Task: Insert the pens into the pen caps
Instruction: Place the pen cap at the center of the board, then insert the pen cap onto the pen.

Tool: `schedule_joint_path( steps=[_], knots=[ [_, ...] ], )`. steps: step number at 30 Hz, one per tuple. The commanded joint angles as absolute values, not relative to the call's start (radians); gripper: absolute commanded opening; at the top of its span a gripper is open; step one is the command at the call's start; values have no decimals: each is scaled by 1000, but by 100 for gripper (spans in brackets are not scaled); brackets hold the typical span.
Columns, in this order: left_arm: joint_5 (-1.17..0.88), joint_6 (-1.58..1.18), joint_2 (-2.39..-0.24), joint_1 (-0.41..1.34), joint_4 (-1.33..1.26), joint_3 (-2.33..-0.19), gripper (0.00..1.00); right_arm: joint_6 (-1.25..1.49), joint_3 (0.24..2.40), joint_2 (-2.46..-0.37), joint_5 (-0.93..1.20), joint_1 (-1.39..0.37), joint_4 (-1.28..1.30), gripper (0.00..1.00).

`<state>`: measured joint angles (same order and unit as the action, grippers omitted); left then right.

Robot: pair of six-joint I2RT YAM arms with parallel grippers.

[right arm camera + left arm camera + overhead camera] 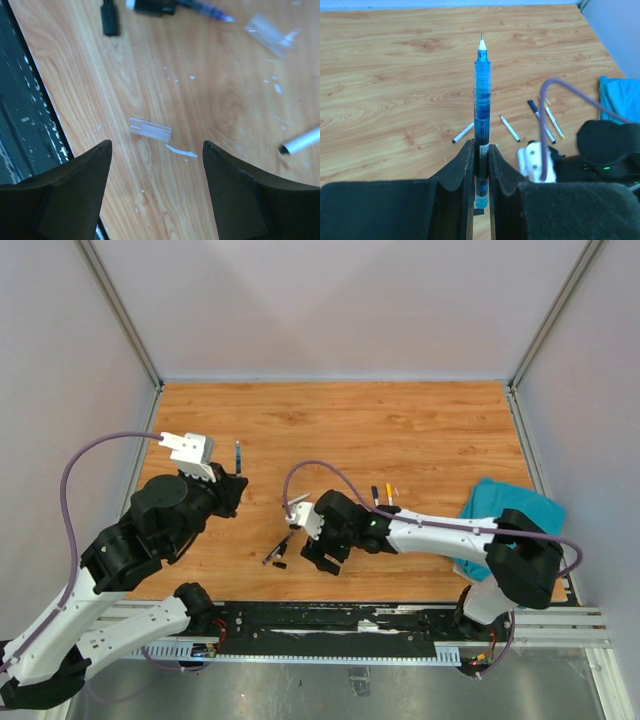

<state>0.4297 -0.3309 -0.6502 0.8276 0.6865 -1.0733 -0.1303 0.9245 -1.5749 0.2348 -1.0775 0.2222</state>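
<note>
L: left pincer [480, 165] clenched low on blue pen [481, 95], tip pointing away | R: right pincer [156, 145] released, empty, over table [400, 430], clear piece [150, 129] beneath | black cap [109, 20] lying nearby | handling: pen light, stiff, slick, may pivot, so grip mid-barrel; cap tiny, pinch its sides

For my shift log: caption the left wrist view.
Left gripper clamps a blue pen, uncapped tip forward; loose pens lie on the table beyond.

Tabletop [400, 430] looks like smooth wood-grain laminate with a slight sheen. The blue pen [481, 110] is see-through glossy plastic, the left gripper [481, 146] matt black, the teal cloth [500, 502] soft and matt.
</note>
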Motion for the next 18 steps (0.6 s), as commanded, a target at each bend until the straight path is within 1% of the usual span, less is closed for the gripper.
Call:
schedule_joint_path(
  steps=[1, 5, 11, 13, 18],
  knots=[
    [411, -337, -659, 824, 628, -1041, 0, 179, 902, -1452, 14, -1066, 227, 73],
    [395, -342, -706, 823, 611, -1016, 0, 578, 844, -1369, -165, -1072, 263, 73],
    [375, -324, -772, 822, 554, -962, 0, 1049, 769, -1330, -252, -1100, 290, 70],
    [364, -316, -779, 822, 531, -940, 0, 1112, 777, -1351, -241, -1110, 308, 70],
    [379, -299, -772, 821, 507, -883, 1, 1149, 850, -1430, -252, -1150, 365, 70]
  ],
)
